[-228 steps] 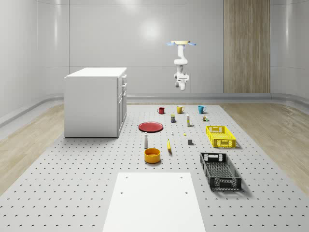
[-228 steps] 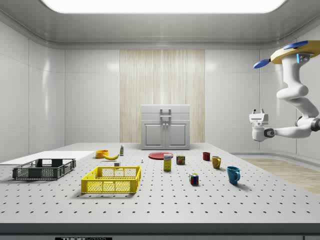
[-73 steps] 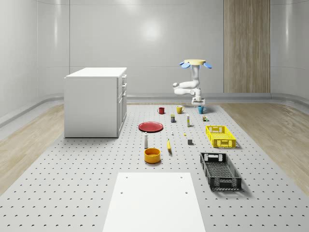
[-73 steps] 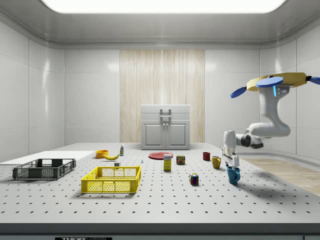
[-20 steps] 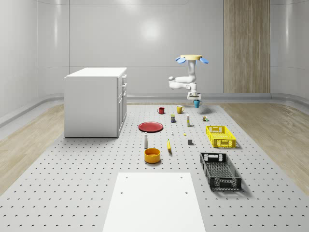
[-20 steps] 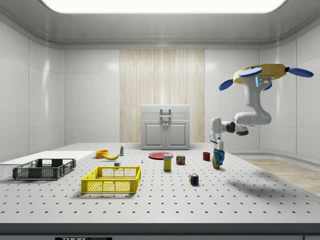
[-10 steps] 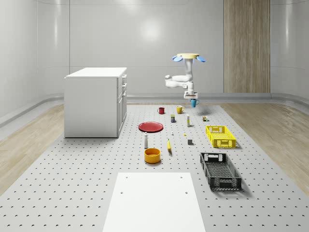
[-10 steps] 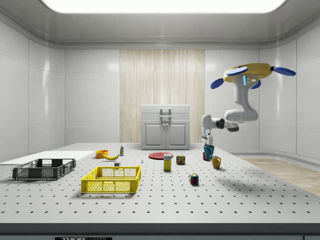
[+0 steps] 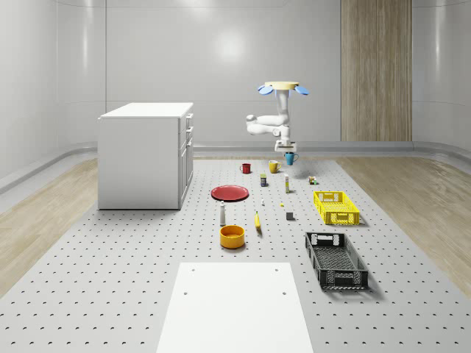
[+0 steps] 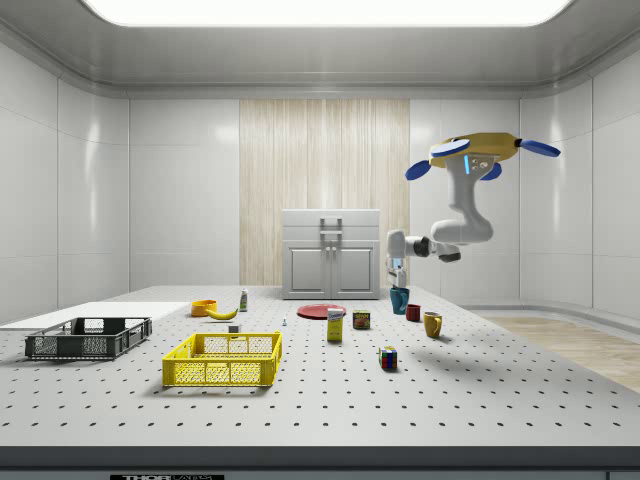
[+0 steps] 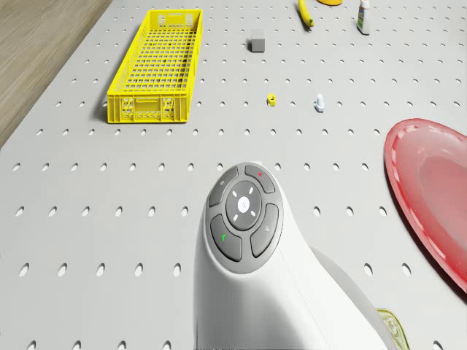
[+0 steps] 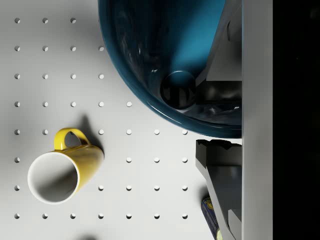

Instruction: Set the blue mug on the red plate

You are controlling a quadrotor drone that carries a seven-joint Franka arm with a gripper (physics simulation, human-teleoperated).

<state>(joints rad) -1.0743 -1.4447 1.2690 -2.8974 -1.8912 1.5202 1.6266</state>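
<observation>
The blue mug (image 9: 290, 157) hangs in the air above the table, clear of the surface (image 10: 400, 300). My gripper (image 9: 286, 149) is shut on its rim, one finger (image 12: 222, 55) inside the mug (image 12: 160, 60) and the other finger (image 12: 220, 170) outside. The drone (image 9: 279, 87) hovers over the far part of the table, roughly above the yellow mug (image 9: 274, 167). The red plate (image 9: 230, 193) lies flat to the whole-scene view's left of the mug and nearer the camera. Its rim (image 11: 430, 197) appears beside my wrist (image 11: 244, 219) in the drone view.
A yellow mug (image 12: 62, 172) stands below the gripper, and a red mug (image 9: 246, 168) stands behind the plate. Small cans and a cube sit nearby. A white cabinet (image 9: 146, 154), a yellow basket (image 9: 335, 207), a black basket (image 9: 335, 259) and an orange bowl (image 9: 232, 236) stand around.
The drone, arm and held blue mug have shifted toward the whole-scene view's left, nearer the red plate, passing over the yellow mug. The grip has stayed shut.
</observation>
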